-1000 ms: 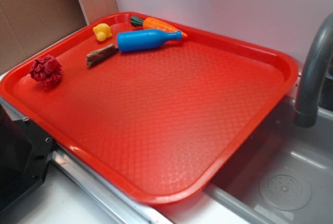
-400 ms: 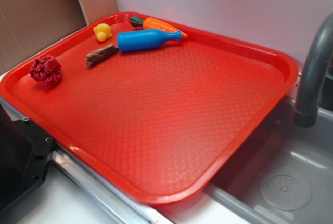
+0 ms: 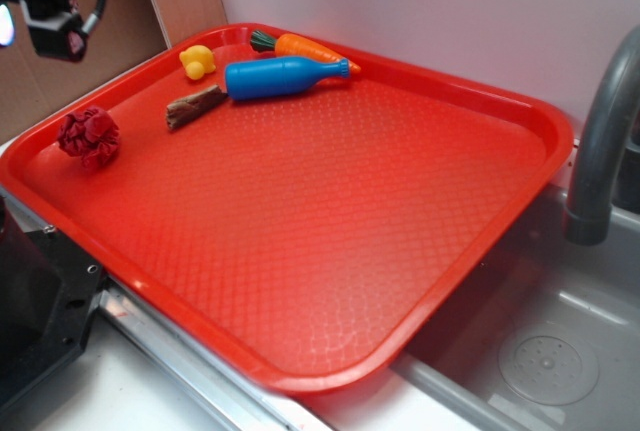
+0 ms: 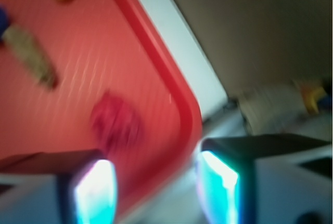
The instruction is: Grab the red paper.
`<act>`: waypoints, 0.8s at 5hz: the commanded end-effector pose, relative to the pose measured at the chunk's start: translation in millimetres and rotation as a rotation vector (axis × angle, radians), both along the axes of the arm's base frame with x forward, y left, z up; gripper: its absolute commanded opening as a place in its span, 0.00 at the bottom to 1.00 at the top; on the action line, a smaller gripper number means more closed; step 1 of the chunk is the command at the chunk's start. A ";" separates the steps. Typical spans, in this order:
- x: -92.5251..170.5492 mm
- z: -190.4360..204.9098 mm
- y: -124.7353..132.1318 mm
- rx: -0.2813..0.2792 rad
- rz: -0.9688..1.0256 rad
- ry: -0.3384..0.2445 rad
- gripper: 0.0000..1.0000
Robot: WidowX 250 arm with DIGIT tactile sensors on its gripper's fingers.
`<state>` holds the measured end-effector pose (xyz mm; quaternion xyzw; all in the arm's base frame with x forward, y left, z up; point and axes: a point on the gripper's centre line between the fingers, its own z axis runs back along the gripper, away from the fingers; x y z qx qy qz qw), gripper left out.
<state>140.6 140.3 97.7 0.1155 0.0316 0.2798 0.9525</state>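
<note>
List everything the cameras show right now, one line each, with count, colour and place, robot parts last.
crumpled dark red paper wad: one, crimson, left end of the tray, apart from the other things
large red plastic tray: one, bright red, over the counter and sink edge
yellow toy duck: one, yellow, tray's far corner
blue plastic bottle: one, blue, lying near the far rim
orange toy carrot: one, orange with green top, behind the bottle
brown stick-shaped piece: one, brown, beside the bottle's base
grey faucet: one, grey, right edge
grey sink: one, lower right
gripper: one, jaws open, above the tray's left rim
</note>
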 end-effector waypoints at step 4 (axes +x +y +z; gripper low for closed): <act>7.5 -27.7 -28.9 -0.014 -0.141 -0.139 1.00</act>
